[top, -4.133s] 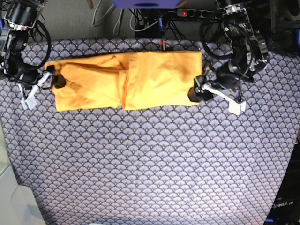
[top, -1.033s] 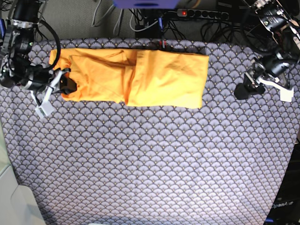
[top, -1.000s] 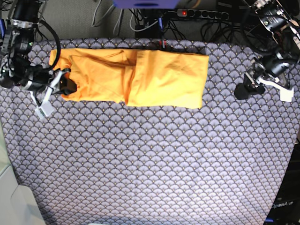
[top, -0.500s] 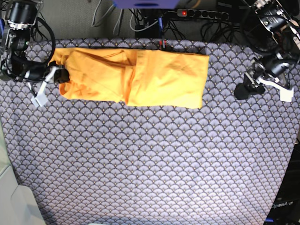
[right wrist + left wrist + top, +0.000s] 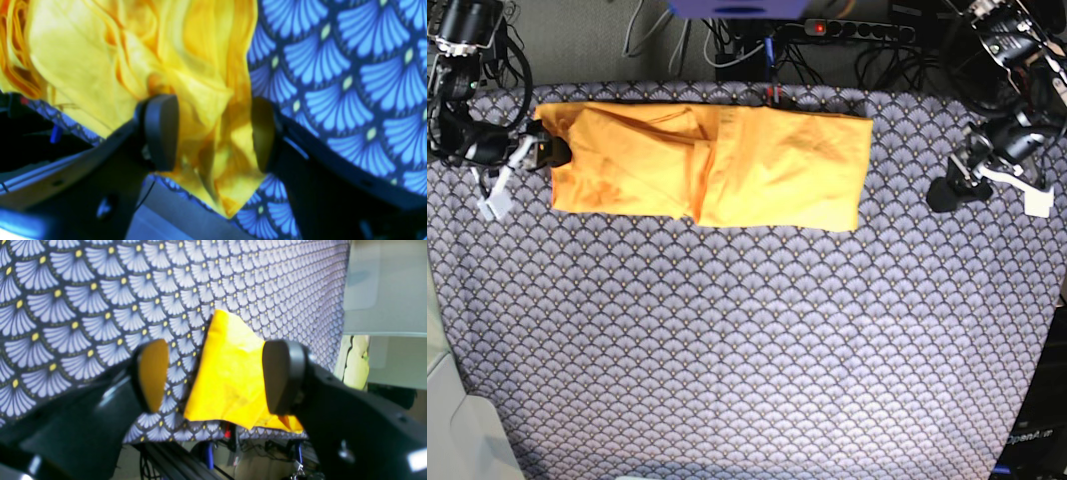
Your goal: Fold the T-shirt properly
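The scallop-patterned blue-grey cloth (image 5: 747, 350) covers the whole table, cables and a power strip (image 5: 857, 30) behind its far edge. The T-shirt (image 5: 712, 165) lies along that far edge, already folded into a long band, probably awaiting a crosswise fold. The right gripper (image 5: 213, 133) straddles the band's end, jaws apart, fabric between them unpinched. The left gripper (image 5: 217, 376) hovers open, well apart from the shirt.

The plain yellow-orange T-shirt (image 5: 707, 165) lies folded into a long flat band along the 12 o'clock edge of the patterned cloth, creased near its middle, its 9 o'clock end slightly rumpled.
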You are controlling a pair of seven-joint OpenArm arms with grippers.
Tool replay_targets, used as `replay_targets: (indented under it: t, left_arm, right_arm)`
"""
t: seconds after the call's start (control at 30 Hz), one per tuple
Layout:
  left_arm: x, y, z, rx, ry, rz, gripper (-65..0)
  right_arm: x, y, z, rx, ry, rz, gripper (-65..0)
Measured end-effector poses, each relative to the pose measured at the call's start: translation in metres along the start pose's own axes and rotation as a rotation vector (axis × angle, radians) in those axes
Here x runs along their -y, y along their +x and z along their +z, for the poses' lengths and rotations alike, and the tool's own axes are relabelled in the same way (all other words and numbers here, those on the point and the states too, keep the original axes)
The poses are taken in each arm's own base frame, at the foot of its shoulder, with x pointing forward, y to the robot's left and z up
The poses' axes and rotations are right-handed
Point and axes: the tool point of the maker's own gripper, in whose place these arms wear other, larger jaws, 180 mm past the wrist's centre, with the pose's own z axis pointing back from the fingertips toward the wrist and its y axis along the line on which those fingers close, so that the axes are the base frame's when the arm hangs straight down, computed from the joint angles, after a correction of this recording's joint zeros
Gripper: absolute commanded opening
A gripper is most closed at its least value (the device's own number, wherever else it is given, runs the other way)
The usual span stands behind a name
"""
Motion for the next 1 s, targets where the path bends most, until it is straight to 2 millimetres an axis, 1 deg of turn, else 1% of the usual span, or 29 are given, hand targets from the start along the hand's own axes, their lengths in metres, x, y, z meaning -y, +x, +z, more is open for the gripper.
replay_targets:
  t: [0.07,0.2,0.37,0.57,1.0]
  left_arm:
    - [0.0,0.0,0.0,0.0,-0.001,0.0,-21.6]
    - [0.0,0.0,0.0,0.0,0.0,0.0,-21.6]
    - [-0.001,-0.002,0.001,-0.005,0.003,0.002,-21.6]
    - [-0.002,-0.004,0.001,-0.009,0.004,0.005,-21.6]
    - [-0.003,-0.005,0.002,-0.011,0.006,0.006,-21.6]
  right_arm:
    - [0.0,0.002,0.0,0.007,0.0,0.002,-28.6]
    - [0.0,-0.003,0.0,-0.005,0.0,-0.003,-28.6]
    - [0.001,-0.003,-0.001,0.008,0.008,-0.017,-28.6]
    - [0.013,-0.002,-0.006,0.071,0.045,-0.105,-28.6]
    - [0.014,-0.001,-0.005,0.081,0.048,-0.112,-28.5]
